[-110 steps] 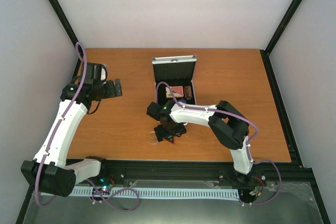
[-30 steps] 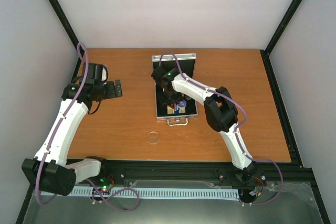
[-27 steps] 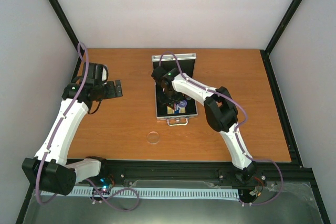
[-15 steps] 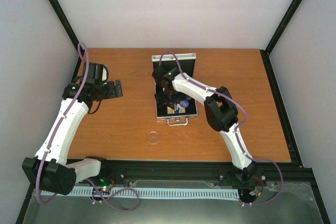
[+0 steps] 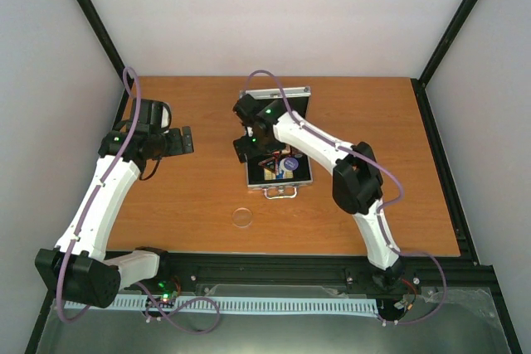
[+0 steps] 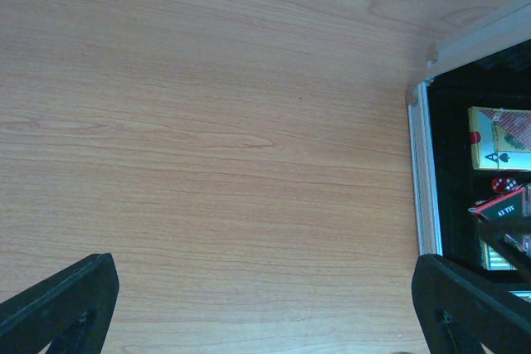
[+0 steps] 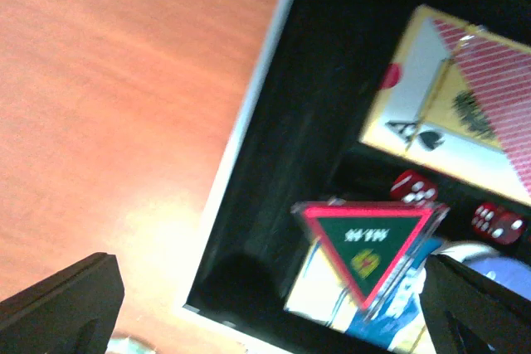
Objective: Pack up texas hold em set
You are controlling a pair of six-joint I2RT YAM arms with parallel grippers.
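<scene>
The silver case (image 5: pixel 280 185) lies open at the table's middle, its lid (image 5: pixel 290 94) standing at the back. In the right wrist view its black lining (image 7: pixel 290 122) holds a pink card deck (image 7: pixel 465 113), red dice (image 7: pixel 412 186), a blue-yellow deck (image 7: pixel 332 308) and a blue disc (image 7: pixel 498 275). A dark triangle with a red rim (image 7: pixel 369 246) rests on the blue-yellow deck. My right gripper (image 5: pixel 246 147) hovers open and empty over the case's left edge. A clear disc (image 5: pixel 242 217) lies on the wood in front of the case. My left gripper (image 5: pixel 178 140) hangs open and empty over bare wood (image 6: pixel 249 163), left of the case (image 6: pixel 423 172).
The wooden table (image 5: pixel 398 172) is fenced by black frame posts (image 5: pixel 448 31) and white walls. Both arm bases sit on the rail (image 5: pixel 274 275) at the near edge.
The right gripper carried the triangle from beside the clear disc into the case. It has let go and shifted left to the case's edge. The left arm has not moved.
</scene>
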